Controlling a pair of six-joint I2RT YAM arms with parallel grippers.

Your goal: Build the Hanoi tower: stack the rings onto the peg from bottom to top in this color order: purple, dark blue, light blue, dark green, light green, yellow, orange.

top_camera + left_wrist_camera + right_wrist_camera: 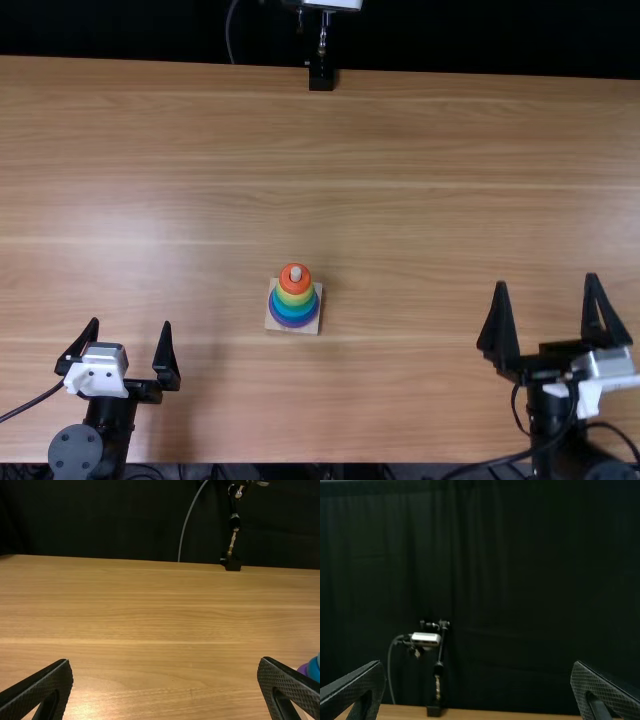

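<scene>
The stacking looks finished, the tower (294,300) standing upright with its orange ring (295,288) on top and the tip of the peg (296,272) poking through. Yellow sits under the orange, then green, blue and purple down towards the wooden base (308,328), which fits the order asked for, though I cannot tell the two greens apart. So the next move probably calls for no more handling, only for both arms to keep clear, since a stray nudge could shift the stack. The left gripper (131,322) has its fingers spread wide with nothing between them, and the right gripper (547,279) is likewise wide apart and empty. The tower is to the right of the left gripper and a little ahead of its tips, and well off to the left of the right gripper, touching neither. Both arms reach forward from the near side of the table (400,180); the left wrist seems tipped somewhat down towards the wood, while the right one looks more nearly level, facing the dark curtain (520,580) beyond its fingers
</scene>
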